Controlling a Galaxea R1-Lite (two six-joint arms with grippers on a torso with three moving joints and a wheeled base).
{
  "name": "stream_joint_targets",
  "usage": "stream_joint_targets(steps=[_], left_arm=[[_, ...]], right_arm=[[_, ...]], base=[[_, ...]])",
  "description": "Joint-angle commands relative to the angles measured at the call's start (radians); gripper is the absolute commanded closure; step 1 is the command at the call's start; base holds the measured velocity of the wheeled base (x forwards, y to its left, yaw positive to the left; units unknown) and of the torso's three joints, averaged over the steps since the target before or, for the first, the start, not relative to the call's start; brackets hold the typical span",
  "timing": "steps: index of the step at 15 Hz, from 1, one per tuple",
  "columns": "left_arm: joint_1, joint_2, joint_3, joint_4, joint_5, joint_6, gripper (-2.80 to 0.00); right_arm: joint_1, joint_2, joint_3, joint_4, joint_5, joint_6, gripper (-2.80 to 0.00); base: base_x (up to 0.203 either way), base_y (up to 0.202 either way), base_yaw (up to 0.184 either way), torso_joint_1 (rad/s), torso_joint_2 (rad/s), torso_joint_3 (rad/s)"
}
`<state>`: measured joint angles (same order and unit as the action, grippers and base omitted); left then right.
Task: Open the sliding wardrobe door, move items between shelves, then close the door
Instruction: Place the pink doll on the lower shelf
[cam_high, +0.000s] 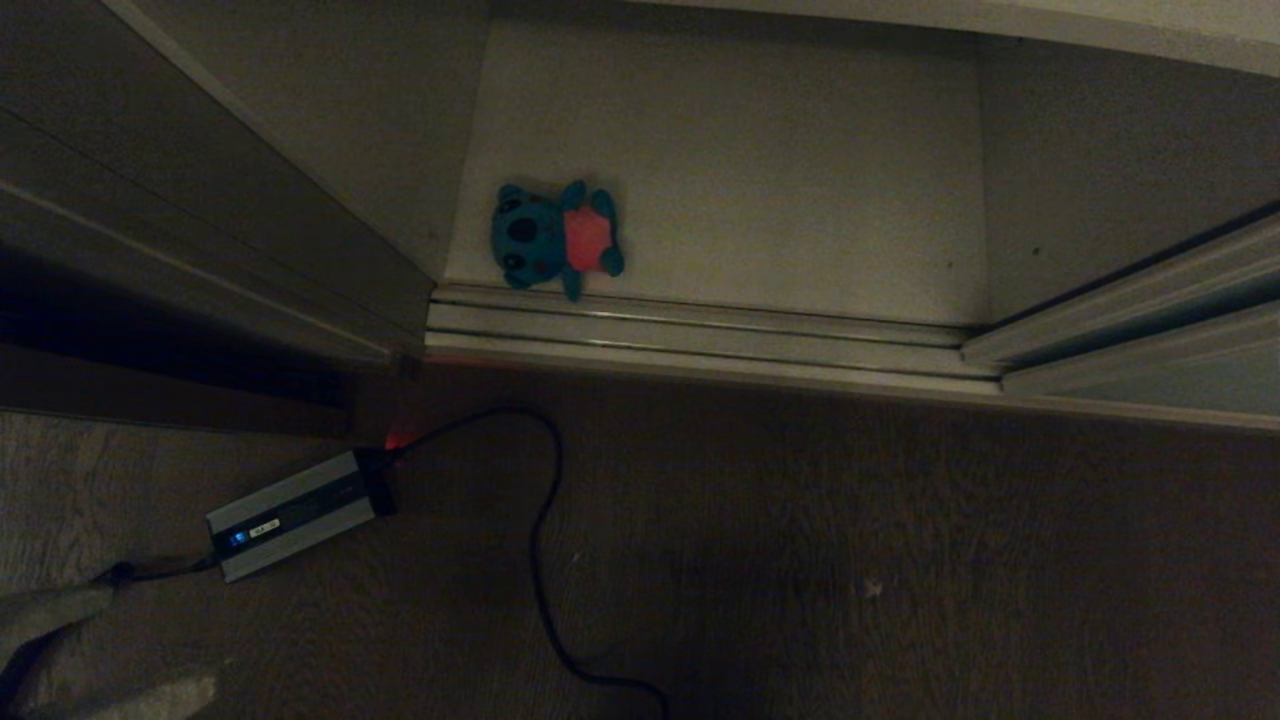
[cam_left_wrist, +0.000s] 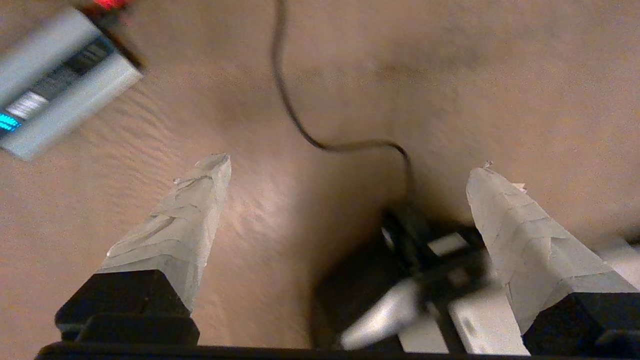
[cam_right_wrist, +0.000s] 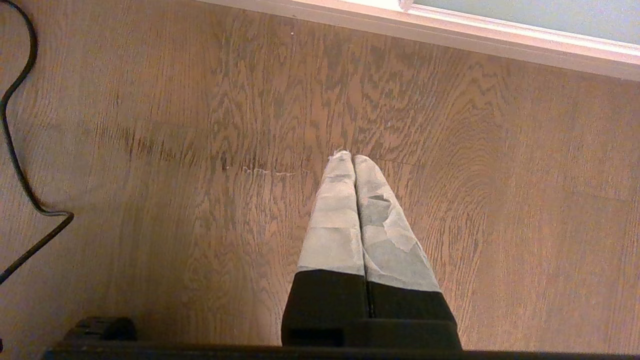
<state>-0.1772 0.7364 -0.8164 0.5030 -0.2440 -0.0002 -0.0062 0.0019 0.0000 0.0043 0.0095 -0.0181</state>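
The left gripper (cam_left_wrist: 350, 165) hangs wide open and empty over the floor (cam_left_wrist: 500, 75), while the right gripper (cam_right_wrist: 352, 160) points floorward, fingers pressed together on nothing

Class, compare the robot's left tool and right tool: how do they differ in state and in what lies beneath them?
The left tool has its fingers spread wide and empty; the right tool has its fingers pressed together. Under the left tool run a black cable and a grey box; under the right tool is mostly bare wood floor. Both have pale taped fingers.
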Motion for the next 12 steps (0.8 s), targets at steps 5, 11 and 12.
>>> stream_joint_targets(steps=[5,11,12], left_arm=[[0.130,-0.195,0.008,0.145,-0.081,0.026,-2.80],[0.161,-0.298,-0.020,0.155,-0.067,0.033,0.00],[0.175,-0.328,-0.015,0.155,-0.058,0.034,0.00]], right_arm=[[0.000,0.000,0.005,0.000,0.000,0.000,0.00],[0.000,0.000,0.004,0.000,0.000,0.000,0.00],[0.000,0.000,0.004,0.000,0.000,0.000,0.00]], base=[[0.000,0.000,0.000,0.000,0.00,0.000],[0.000,0.000,0.000,0.000,0.00,0.000],[0.000,0.000,0.000,0.000,0.00,0.000]])
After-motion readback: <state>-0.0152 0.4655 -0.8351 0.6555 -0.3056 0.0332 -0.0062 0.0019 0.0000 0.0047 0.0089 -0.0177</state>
